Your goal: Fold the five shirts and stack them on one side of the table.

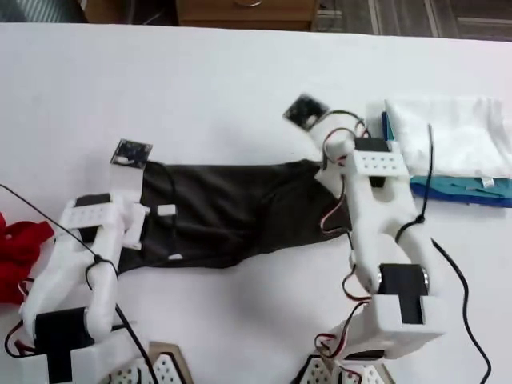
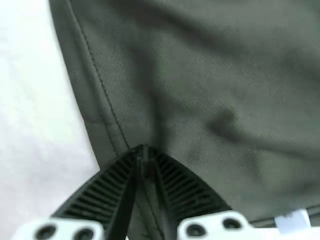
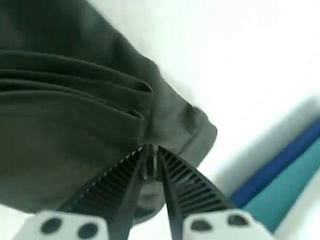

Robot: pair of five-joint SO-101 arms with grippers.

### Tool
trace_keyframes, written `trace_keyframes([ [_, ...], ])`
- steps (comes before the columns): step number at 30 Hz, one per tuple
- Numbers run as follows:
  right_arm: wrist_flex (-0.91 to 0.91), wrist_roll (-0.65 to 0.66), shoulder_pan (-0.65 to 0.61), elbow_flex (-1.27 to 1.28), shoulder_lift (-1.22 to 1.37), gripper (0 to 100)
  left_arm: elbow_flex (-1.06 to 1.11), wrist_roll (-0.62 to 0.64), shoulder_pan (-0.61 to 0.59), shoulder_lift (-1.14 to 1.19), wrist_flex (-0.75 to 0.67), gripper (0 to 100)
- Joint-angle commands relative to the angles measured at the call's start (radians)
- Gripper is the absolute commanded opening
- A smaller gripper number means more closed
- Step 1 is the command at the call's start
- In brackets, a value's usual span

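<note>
A dark shirt point(image 1: 232, 212) lies stretched across the middle of the white table point(image 1: 200, 80), partly folded lengthwise, its layers bunched at the end nearest the pile point(image 1: 448, 152). The left gripper point(image 2: 143, 156) is pinched tight on the stitched hem at one end; the right gripper point(image 3: 150, 159) is clamped on the gathered edge at the other. The knit looks light, limp and likely to sag or slide out of its creases, so hems and corners seem the safest holds. Beside the right arm point(image 1: 384, 224), a white shirt point(image 1: 448, 132) tops a teal shirt point(image 1: 460, 188) in that pile; a red shirt point(image 1: 20, 252) waits crumpled at the table's opposite edge. Wooden furniture point(image 1: 240, 10) stands behind.
</note>
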Motion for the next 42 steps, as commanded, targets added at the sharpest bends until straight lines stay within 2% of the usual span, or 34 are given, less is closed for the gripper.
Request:
trace_keyframes([
  [1,0.088,-0.055,0.054,-0.048,-0.157,2.1,0.002,-0.003,0.012,-0.035,-0.011,3],
  [4,0.153,-0.044,0.108,0.0,-0.251,2.1,0.002,-0.003,0.012,-0.035,-0.011,3],
  [6,0.196,0.025,0.136,0.06,-0.294,2.1,0.002,-0.003,0.012,-0.035,-0.011,3],
  [9,0.163,0.078,0.151,0.187,-0.318,2.1,0.002,-0.002,0.012,-0.035,-0.011,3],
  [12,-0.021,0.052,0.143,0.304,-0.305,2.1,0.002,-0.003,0.012,-0.035,-0.011,3],
  [15,-0.16,-0.051,0.097,0.374,-0.262,2.1,0.002,-0.005,0.012,-0.035,-0.011,3],
  [20,-0.165,-0.087,0.064,0.382,-0.153,2.1,0.001,-0.002,0.012,-0.035,-0.011,3],
  [26,-0.147,-0.049,0.202,0.382,-0.117,2.1,-0.004,0.0,0.011,-0.041,-0.002,3],
  [32,-0.067,-0.005,0.228,0.381,-0.12,2.1,-0.048,0.0,0.011,-0.074,0.149,3],
  [36,-0.067,-0.006,0.226,0.379,-0.186,2.1,-0.09,-0.014,0.012,-0.207,0.288,3],
  [40,-0.064,-0.006,0.228,0.379,-0.343,2.1,-0.081,-0.193,0.04,-0.43,0.402,3],
  [42,-0.051,-0.008,0.226,0.373,-0.444,2.1,-0.022,-0.296,0.055,-0.535,0.414,3],
])
